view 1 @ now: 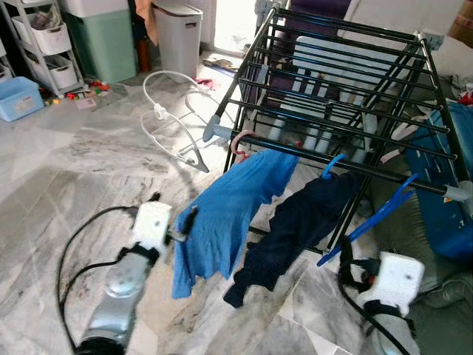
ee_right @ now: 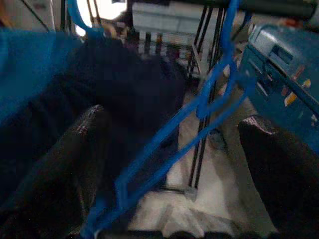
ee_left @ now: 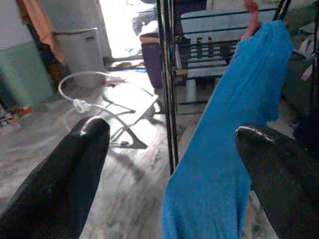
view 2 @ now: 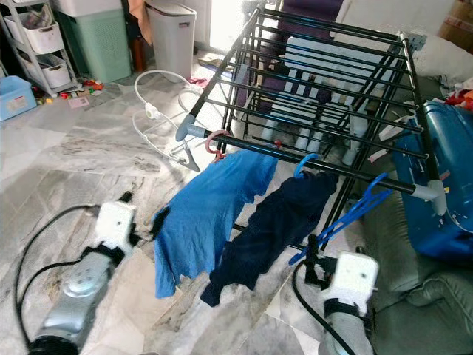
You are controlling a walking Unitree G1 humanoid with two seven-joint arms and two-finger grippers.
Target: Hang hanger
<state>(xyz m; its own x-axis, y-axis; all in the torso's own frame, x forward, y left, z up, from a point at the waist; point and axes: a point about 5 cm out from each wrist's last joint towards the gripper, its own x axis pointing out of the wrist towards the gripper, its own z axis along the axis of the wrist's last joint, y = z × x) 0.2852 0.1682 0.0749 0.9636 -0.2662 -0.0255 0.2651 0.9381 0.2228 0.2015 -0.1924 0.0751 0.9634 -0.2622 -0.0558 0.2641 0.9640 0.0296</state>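
Empty blue hanger [view 1: 373,216] hangs w/ its hook over the front rail of the black drying rack [view 1: 347,103], near the rail's right end. Its long axis slopes down and toward the robot, lower end close in front of the right end effector [view 2: 319,268]. In the right wrist view the hanger's bars [ee_right: 174,129] run diagonally between the two black fingers, which stand wide apart, gripping nothing as far as I can tell. So right arm is the nearer one; hanger lies straight ahead and slightly up from it.

Left end effector [view 1: 188,222] sits open too, just beside the light blue shirt [view 1: 222,214], next to the dark navy garment [view 1: 295,222], both already on the rail.
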